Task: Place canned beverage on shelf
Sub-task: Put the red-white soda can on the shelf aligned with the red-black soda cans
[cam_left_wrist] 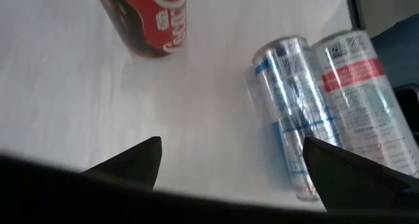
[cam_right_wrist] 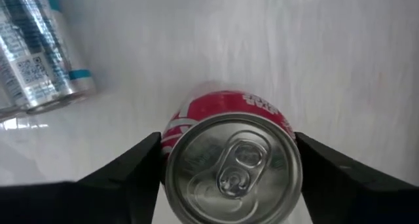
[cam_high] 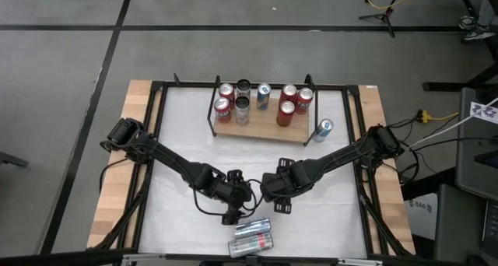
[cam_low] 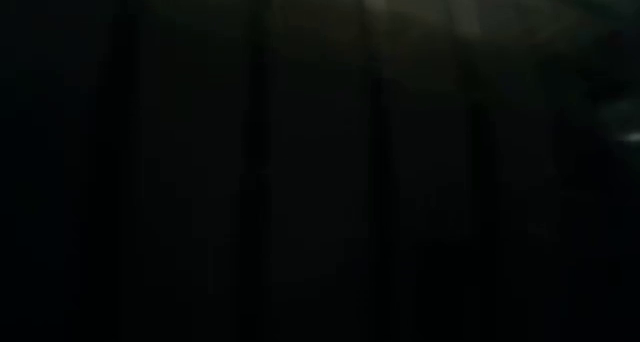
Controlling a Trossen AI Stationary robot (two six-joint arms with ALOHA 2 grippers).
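Note:
A red canned beverage [cam_right_wrist: 232, 165] stands upright on the white tabletop near the table's middle, and my right gripper [cam_right_wrist: 228, 152] is closed around it from above. In the high view that gripper [cam_high: 278, 201] hides the can. My left gripper [cam_left_wrist: 236, 165] hangs open just to the can's left, above bare table, with the red can [cam_left_wrist: 154, 21] ahead of it. The shelf [cam_high: 257, 130] stands at the far middle with several cans upright on its board. My right gripper has the red can's upper wall [cam_right_wrist: 171, 137] between its two fingers, one on each side just below the rim. The fingers come from above, pointing down. The can stands upright with its bottom on the table.
Two silver cans [cam_left_wrist: 294, 112] [cam_left_wrist: 366, 99] lie on their sides side by side near the table's front edge, close to my left gripper. A blue can [cam_high: 323, 128] stands on the table right of the shelf. The low view is dark.

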